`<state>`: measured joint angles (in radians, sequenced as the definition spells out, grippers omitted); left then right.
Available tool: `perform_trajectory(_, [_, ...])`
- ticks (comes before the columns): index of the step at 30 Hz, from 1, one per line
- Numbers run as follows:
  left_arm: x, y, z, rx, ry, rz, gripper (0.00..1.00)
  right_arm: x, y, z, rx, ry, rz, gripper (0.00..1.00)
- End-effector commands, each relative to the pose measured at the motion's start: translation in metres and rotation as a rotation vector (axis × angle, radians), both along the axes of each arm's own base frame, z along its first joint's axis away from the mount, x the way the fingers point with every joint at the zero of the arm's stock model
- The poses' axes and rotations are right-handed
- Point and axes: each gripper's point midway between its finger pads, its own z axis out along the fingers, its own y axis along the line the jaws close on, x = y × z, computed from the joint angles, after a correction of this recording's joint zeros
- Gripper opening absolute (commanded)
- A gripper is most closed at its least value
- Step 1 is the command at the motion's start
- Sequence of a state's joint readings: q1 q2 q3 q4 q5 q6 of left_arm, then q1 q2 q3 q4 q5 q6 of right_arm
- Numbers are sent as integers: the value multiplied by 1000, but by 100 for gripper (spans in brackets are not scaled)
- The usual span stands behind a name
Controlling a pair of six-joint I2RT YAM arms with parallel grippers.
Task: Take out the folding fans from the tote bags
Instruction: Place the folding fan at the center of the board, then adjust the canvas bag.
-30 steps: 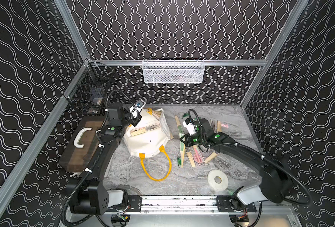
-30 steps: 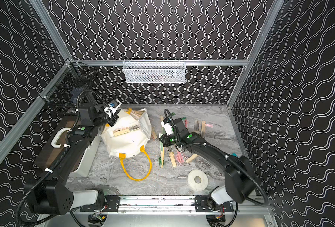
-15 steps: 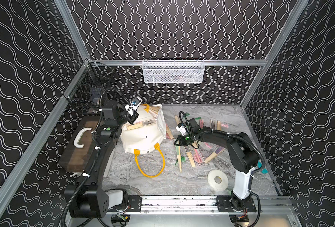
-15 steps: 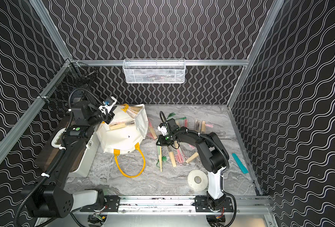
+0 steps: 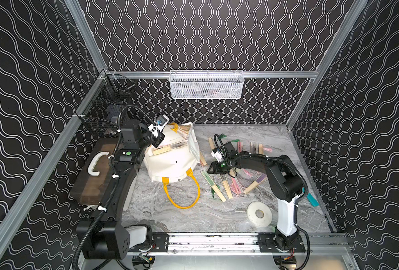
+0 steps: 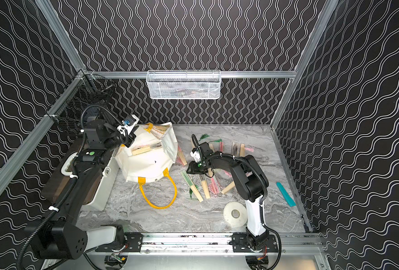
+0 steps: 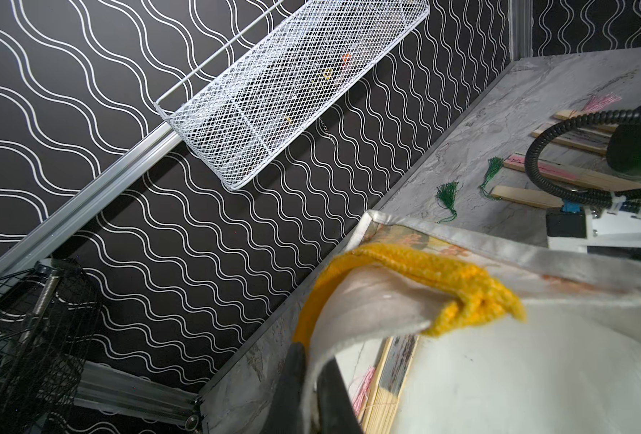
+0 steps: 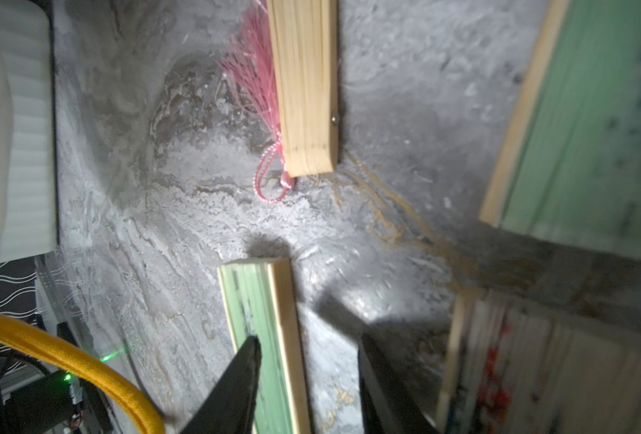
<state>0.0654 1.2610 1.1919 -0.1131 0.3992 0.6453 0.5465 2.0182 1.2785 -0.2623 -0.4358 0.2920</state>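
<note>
Left jaws clamped on tote bag (image 7: 537, 375) rim, right jaws parted over green fan (image 8: 270, 315) end, marble (image 8: 217, 225) beyond.

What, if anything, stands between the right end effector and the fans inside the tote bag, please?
Only the tote bag's raised side wall; from above, the fans lie exposed, the left end effector pinching its rim open.

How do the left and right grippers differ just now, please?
The left gripper is shut on the tote bag rim; the right gripper has its jaws apart, a green fan between them. The left gripper is raised at the bag's mouth; the right gripper hangs low over the table. Both are black.
</note>
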Motion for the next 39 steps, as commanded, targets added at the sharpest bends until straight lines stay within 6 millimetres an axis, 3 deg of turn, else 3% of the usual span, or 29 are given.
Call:
perform_trajectory(1, [-1, -3, 26, 17, -94, -25, 0, -6, -18, 4, -83, -1, -48, 47])
perform_trajectory(8, [-7, -11, 24, 21, -86, -73, 0, -14, -26, 46, -147, -145, -78, 53])
perform_trajectory(12, [-6, -12, 18, 10, -55, -81, 0, -17, -22, 115, -32, -295, -95, 50])
perform_trajectory(15, [0, -6, 14, 4, -45, -44, 0, -35, -10, 168, 106, -449, -63, 48])
perform_trajectory(18, [5, 2, 19, -13, -52, 8, 0, -56, 16, 213, 254, -565, 6, 48])
perform_trajectory(21, [9, 7, 28, -55, -54, 57, 0, -77, 53, 235, 308, -652, 114, 47])
perform_trajectory(25, [7, 10, 41, -113, -79, 88, 0, -93, 110, 236, 289, -715, 232, 44])
perform_trajectory(30, [7, 15, 43, -125, -80, 117, 0, -112, 169, 205, 223, -723, 375, 39])
perform_trajectory(32, [6, 13, 43, -122, -77, 112, 0, -112, 183, 191, 227, -681, 389, 37])
perform_trajectory(39, [-5, 11, 41, -147, -77, 105, 0, -80, 214, 144, 160, -572, 310, 32])
